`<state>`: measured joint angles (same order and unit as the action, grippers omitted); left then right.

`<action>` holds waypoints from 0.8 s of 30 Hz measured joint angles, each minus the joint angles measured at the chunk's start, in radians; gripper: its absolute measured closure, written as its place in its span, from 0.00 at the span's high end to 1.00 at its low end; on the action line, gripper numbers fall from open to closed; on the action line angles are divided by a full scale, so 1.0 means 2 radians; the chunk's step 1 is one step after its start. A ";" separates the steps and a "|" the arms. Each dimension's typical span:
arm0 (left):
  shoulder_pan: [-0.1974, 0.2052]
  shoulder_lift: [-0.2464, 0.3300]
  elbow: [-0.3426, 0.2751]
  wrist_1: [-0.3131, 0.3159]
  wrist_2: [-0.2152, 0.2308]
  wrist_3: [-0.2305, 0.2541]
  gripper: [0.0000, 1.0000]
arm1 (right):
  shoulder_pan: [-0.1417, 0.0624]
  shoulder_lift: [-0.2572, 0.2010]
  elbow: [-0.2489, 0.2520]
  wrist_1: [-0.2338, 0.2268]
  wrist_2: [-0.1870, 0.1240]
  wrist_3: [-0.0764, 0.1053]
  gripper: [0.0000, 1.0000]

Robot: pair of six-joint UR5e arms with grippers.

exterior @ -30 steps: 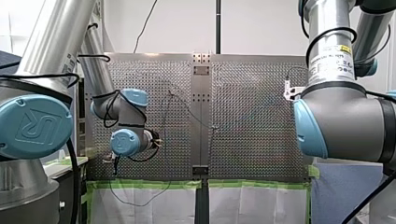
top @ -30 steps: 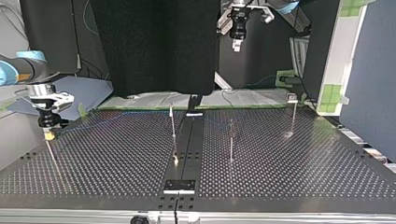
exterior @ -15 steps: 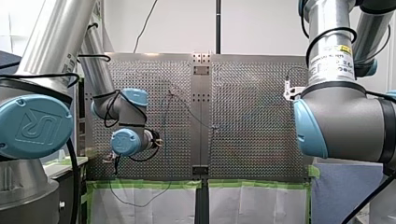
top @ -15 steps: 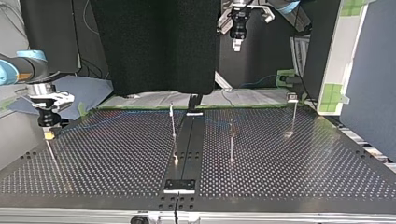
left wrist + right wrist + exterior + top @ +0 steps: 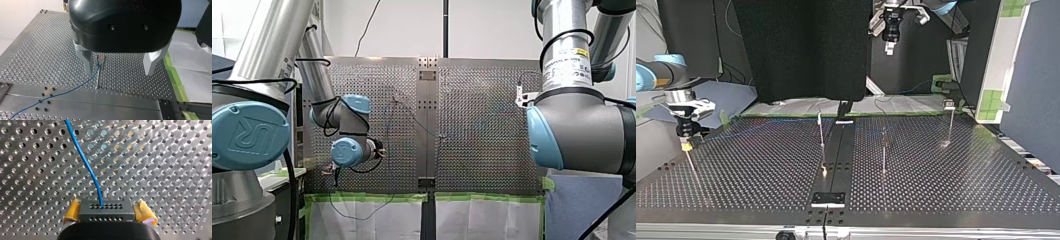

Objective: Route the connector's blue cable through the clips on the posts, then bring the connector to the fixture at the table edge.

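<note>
In the right wrist view a grey connector sits between my right gripper's yellow pads, which lie against its two sides. The blue cable leaves the connector and runs ahead over the perforated plate. In the top view this gripper hangs at the far left, above a thin post. My left gripper is open, and a clip post stands between its metal fingers, nearer one of them. The blue cable passes through that clip.
Four thin posts stand across the table. A flat centre rail ends at a small black plate near the top view's front edge. Green tape and white sheeting line the near edge in the front view.
My right gripper has shifted very slightly toward the top view's left. The left arm has held still.
</note>
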<state>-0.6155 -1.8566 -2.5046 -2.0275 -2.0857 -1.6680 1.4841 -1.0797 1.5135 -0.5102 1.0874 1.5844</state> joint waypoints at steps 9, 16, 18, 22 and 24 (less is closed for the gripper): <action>0.000 0.000 0.000 -0.001 -0.001 0.000 1.00 | 0.001 0.000 0.000 0.003 -0.001 -0.003 0.99; 0.000 0.000 0.000 -0.002 -0.001 0.000 1.00 | 0.002 0.000 0.000 0.005 -0.001 -0.005 0.99; 0.000 0.000 0.000 -0.002 -0.001 0.000 1.00 | 0.002 0.000 0.000 0.007 -0.001 -0.006 0.99; 0.000 0.000 0.000 -0.003 -0.001 0.000 1.00 | 0.001 0.000 0.000 0.008 -0.001 -0.006 0.99; 0.000 0.000 0.000 -0.004 -0.001 0.001 1.00 | 0.001 0.000 0.000 0.009 -0.001 -0.006 0.99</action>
<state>-0.6155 -1.8566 -2.5046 -2.0356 -2.0885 -1.6665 1.4854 -1.0798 1.5133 -0.4921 1.0862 1.5727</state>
